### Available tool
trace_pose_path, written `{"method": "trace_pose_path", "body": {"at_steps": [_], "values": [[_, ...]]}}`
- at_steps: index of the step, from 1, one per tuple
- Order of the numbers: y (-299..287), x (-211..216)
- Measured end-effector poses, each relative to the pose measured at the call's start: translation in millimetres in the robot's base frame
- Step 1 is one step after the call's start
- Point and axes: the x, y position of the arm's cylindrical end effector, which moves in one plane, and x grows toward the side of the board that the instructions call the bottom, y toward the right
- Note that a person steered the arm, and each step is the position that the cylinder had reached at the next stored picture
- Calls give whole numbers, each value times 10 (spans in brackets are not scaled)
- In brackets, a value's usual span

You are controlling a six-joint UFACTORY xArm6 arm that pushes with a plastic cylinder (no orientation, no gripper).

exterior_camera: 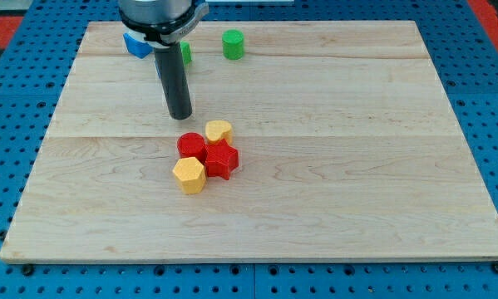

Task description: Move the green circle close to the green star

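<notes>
The green circle (233,44) stands near the board's top edge, a little left of centre. A second green block (185,54), probably the green star, shows only as a sliver to its left, mostly hidden behind my rod. My tip (180,115) rests on the board below both green blocks, well short of the green circle and down to its left. The rod rises from it to the view's top.
A blue block (136,44) sits at the top left, partly hidden by the arm. Mid-board is a tight cluster: a yellow heart (219,131), a red block (191,147), a red star-like block (223,160), a yellow hexagon (189,175). The wooden board (382,166) lies on a blue pegboard.
</notes>
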Motion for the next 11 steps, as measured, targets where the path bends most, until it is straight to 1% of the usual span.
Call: {"method": "trace_pose_path", "body": {"at_steps": [1,2,3,4,5,6,7,8,9,10,11], "values": [[567,-108],[1654,-741],[1675,-1317],[1002,-1660],[89,-1460],[-41,-1460],[719,-1415],[1352,-1135],[442,-414],[-564,-271],[-1140,-429]]}}
